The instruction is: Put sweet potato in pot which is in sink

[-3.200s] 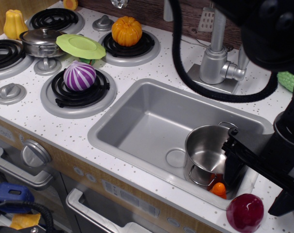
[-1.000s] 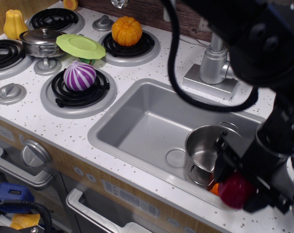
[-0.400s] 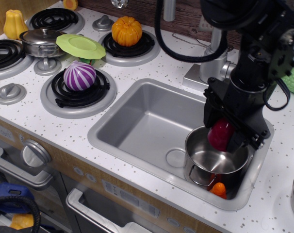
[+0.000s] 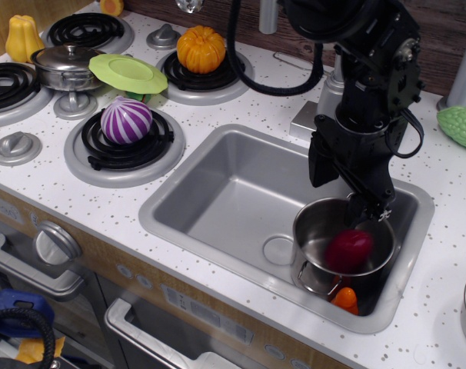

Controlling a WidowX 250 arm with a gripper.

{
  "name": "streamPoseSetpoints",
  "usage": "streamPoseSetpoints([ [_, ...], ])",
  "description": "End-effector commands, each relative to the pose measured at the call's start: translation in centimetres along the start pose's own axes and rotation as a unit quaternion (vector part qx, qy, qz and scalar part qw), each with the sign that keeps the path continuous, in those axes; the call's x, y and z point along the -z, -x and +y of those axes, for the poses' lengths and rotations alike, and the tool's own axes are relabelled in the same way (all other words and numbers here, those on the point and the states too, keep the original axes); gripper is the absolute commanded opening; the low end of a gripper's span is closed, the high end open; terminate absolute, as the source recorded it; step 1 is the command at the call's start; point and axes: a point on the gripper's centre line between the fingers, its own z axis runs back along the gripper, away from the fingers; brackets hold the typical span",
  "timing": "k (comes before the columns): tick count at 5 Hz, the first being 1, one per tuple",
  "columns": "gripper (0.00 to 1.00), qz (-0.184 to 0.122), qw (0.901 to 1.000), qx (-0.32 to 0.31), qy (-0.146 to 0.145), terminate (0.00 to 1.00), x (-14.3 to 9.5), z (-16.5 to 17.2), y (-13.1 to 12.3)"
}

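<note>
While its pincer (image 4: 347, 183) hangs open and empty, the sweet potato (image 4: 348, 250), glossy, rigid, likely slippery, sits inside the pot (image 4: 310, 231).

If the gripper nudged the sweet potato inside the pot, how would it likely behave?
The sweet potato looks glossy and egg-shaped, so it would probably roll or slip aside. The pot wall should contain it. It seems rigid plastic, likely light for its size.

Orange piece (image 4: 343, 298) in front of pot (image 4: 314, 231) (base unseen)

Bright, even light; sharp; soft shadows
</note>
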Motion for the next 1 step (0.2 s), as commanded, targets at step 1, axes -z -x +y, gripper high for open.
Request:
streamPoseSetpoints([
  [1,1.0,-0.024,0.9997,-0.003,-0.007,1.0,-1.22,0.52,-0.95],
])
